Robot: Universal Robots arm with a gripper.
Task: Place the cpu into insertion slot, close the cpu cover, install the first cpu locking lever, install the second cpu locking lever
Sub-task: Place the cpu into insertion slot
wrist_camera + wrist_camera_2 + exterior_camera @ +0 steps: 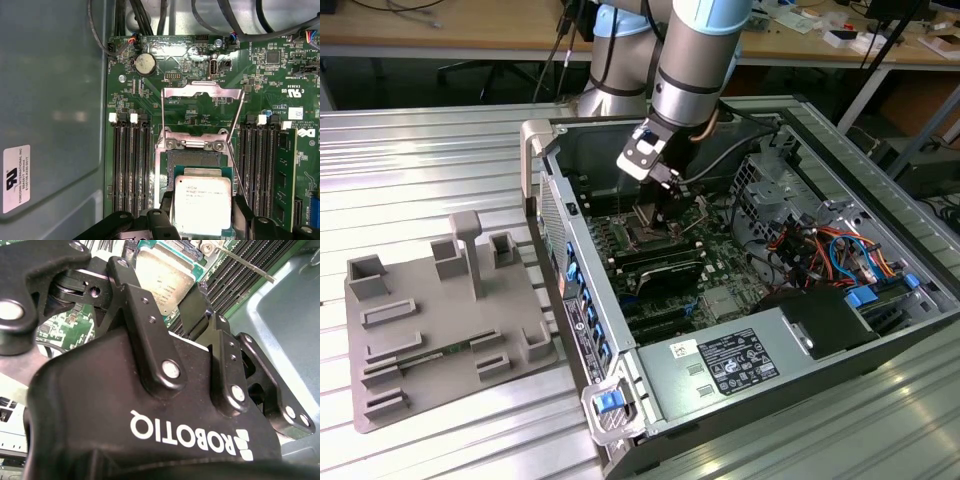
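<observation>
In the first wrist view the cpu, a flat square chip with a silver-grey top, sits between the dark fingertips of my gripper, which is shut on it. It hangs just over the near part of the insertion slot, whose dark socket shows beyond it. The cpu cover, a thin silvery frame, stands raised behind the slot. A thin locking lever stands up beside the slot. The second wrist view shows the cpu between the fingers. In the exterior view my gripper reaches down inside the open computer case.
Long black memory slots flank the socket on both sides. A coin battery and cables lie beyond the cover. The case wall rises close by. Outside the case, a grey fixture plate lies on the table at the exterior view's left.
</observation>
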